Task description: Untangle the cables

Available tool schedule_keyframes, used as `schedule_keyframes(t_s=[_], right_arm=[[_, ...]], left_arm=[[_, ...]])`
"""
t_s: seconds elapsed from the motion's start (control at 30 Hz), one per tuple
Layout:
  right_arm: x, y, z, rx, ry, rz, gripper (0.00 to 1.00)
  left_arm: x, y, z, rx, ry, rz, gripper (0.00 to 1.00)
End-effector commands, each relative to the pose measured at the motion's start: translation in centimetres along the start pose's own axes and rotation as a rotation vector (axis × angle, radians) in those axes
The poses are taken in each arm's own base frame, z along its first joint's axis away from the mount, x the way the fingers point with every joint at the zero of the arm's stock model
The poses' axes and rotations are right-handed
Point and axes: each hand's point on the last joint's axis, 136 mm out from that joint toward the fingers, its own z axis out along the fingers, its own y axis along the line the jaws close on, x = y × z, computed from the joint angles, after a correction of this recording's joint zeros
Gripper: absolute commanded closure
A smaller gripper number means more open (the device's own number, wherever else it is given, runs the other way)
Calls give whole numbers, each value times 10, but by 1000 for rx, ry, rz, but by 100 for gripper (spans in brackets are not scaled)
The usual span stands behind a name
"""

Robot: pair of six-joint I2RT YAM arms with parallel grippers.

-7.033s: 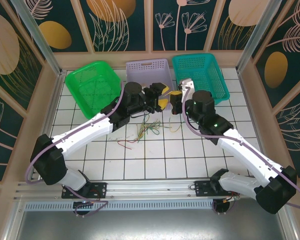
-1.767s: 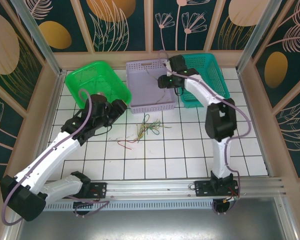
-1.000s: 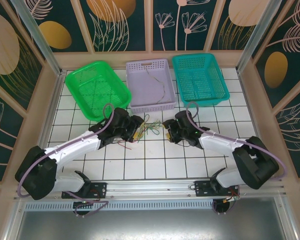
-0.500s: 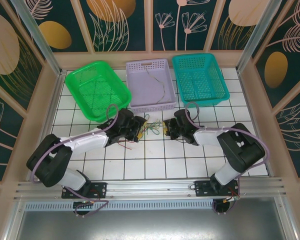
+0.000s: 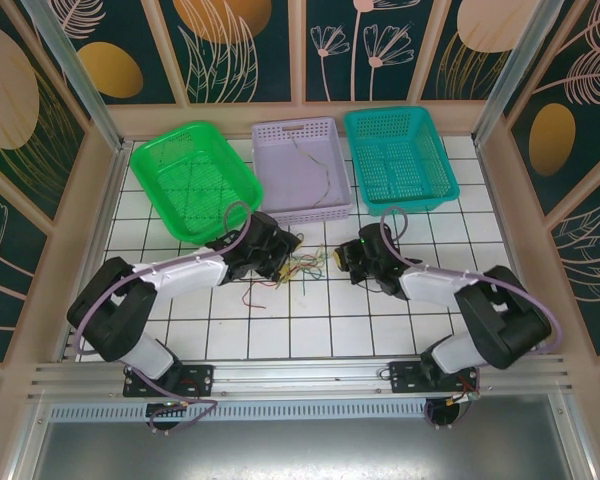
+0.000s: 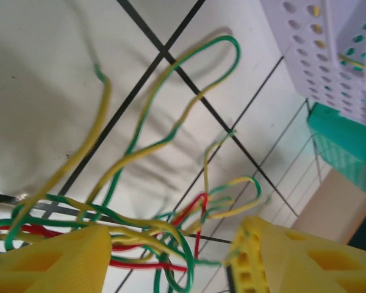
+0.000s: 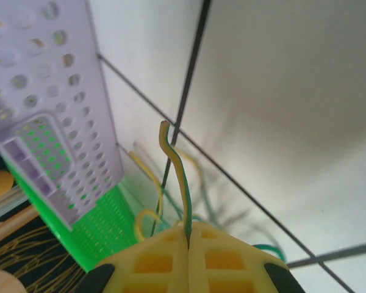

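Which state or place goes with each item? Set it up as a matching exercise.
1 left end effector
2 right end effector
3 purple basket
4 teal basket

A holds one loose wire
B rightmost of the row
C open at the tangle
D shut on a yellow-green wire

Pairs: 1-C, 2-D, 3-A, 4-B

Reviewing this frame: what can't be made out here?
Top view: how the strands of the cable tangle cross, too small.
Left wrist: the tangle's lower part, cut off by the bottom edge and covered by the left gripper.
Right wrist: where the yellow-green wire runs past the right gripper, hidden between its closed fingers.
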Motion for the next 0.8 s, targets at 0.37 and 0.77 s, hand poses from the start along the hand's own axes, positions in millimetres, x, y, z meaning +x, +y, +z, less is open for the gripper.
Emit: schedule_keyframes(t_s=[0.37,0.77], right_arm=[[-28,16,-59,-127,-84,-93,100],[-63,36,-103,-191,-152,-141,100]], left_arm=[[-11,34,31,-176,-64,152,90],[-29,32,-11,-187,-198,223,100]])
